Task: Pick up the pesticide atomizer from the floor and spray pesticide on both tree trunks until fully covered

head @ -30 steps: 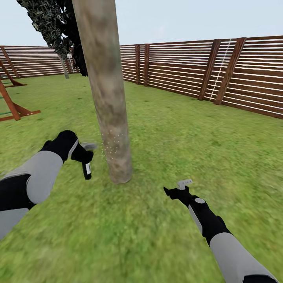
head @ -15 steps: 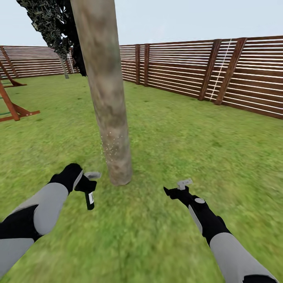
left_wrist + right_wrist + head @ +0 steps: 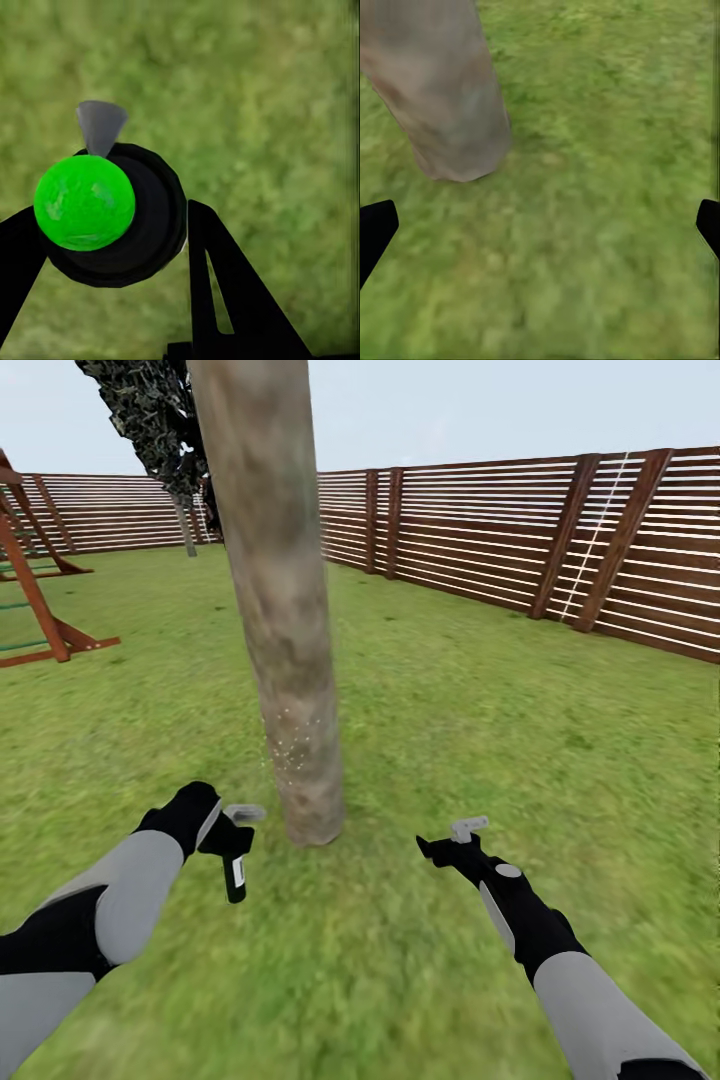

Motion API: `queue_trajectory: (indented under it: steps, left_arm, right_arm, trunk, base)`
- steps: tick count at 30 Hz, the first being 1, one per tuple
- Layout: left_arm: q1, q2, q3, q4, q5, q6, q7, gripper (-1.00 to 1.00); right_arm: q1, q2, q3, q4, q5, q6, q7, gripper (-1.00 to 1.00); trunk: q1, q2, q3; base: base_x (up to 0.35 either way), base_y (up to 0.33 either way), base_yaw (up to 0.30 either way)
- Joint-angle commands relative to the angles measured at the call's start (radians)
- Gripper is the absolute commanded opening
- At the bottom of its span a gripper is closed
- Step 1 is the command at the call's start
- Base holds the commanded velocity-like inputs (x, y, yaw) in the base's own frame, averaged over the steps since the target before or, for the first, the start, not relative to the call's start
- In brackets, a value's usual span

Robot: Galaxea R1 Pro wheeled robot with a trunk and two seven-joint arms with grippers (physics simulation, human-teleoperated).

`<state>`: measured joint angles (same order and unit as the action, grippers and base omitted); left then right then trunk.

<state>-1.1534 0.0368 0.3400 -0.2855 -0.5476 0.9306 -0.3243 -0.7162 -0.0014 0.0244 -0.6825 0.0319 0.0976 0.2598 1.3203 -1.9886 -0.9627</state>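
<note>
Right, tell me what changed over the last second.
The left gripper, shut on the pesticide atomizer, dropped from mid-trunk height to near the tree trunk's base. The camera shifted slightly. The right gripper stayed open and low over the lawn.

- Green lawn [image 3: 480, 690] runs back to a brown horizontal-slat fence [image 3: 480, 520] with slanted posts.
- A red-brown wooden play frame [image 3: 35, 605] stands at the left (partly cut off).
- Pale, even sky [image 3: 480, 405] overhead.
</note>
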Motion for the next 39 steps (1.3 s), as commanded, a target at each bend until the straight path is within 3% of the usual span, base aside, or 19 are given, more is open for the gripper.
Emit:
queue_trajectory:
  steps: [1, 9, 20, 26, 35, 36, 37, 39]
  left_arm:
    - [0.000, -0.002, 0.007, -0.001, -0.010, 0.004, -0.007, -1.00]
    - [0.000, -0.003, 0.007, -0.001, -0.010, 0.004, -0.007, -1.00]
    - [0.012, -0.003, 0.005, -0.007, -0.009, 0.004, -0.005, -1.00]
    - [0.013, -0.003, 0.005, -0.003, -0.008, 0.003, -0.005, -1.00]
    - [0.098, -0.002, 0.005, -0.015, -0.008, -0.001, -0.005, -1.00]
    - [0.103, -0.002, 0.005, -0.015, -0.008, -0.007, -0.005, -1.00]
    - [0.110, -0.003, 0.006, -0.008, -0.009, -0.069, 0.000, -1.00]
    - [0.115, -0.003, 0.006, -0.003, -0.007, -0.093, 0.026, -1.00]
  right_arm:
    - [0.000, 0.000, 0.000, -0.002, 0.003, 0.005, 0.002, 1.00]
    - [0.000, 0.000, 0.000, -0.003, 0.003, 0.005, 0.002, 1.00]
    - [0.000, 0.000, -0.001, -0.003, 0.003, 0.005, 0.002, 1.00]
    - [0.000, -0.002, -0.001, -0.003, 0.003, 0.005, 0.002, 1.00]
    - [0.000, -0.002, 0.001, 0.000, 0.004, 0.005, 0.002, 1.00]
    - [0.000, -0.002, 0.001, 0.003, 0.005, 0.004, 0.002, 1.00]
    - [0.000, -0.003, 0.001, 0.005, 0.006, 0.004, 0.002, 1.00]
    - [0.000, -0.004, 0.000, 0.005, 0.006, 0.004, 0.002, 1.00]
  trunk:
    - [0.000, 0.000, -0.001]
    - [0.000, 0.000, -0.001]
    - [0.000, 0.000, -0.001]
    - [0.000, 0.000, -0.001]
    - [0.000, 0.000, -0.001]
    - [0.000, 0.000, -0.001]
    - [0.000, 0.000, -0.001]
    - [0.000, 0.000, -0.001]
  base:
    - [0.012, -0.266, 0.001]
    - [0.001, -0.269, 0.013]
    - [0.000, -0.270, 0.257]
    - [0.066, -0.264, 0.055]
    - [0.185, -0.069, 0.000]
    - [0.014, -0.001, 0.000]
    - [0.212, -0.035, 0.000]
    - [0.265, -0.108, 0.000]
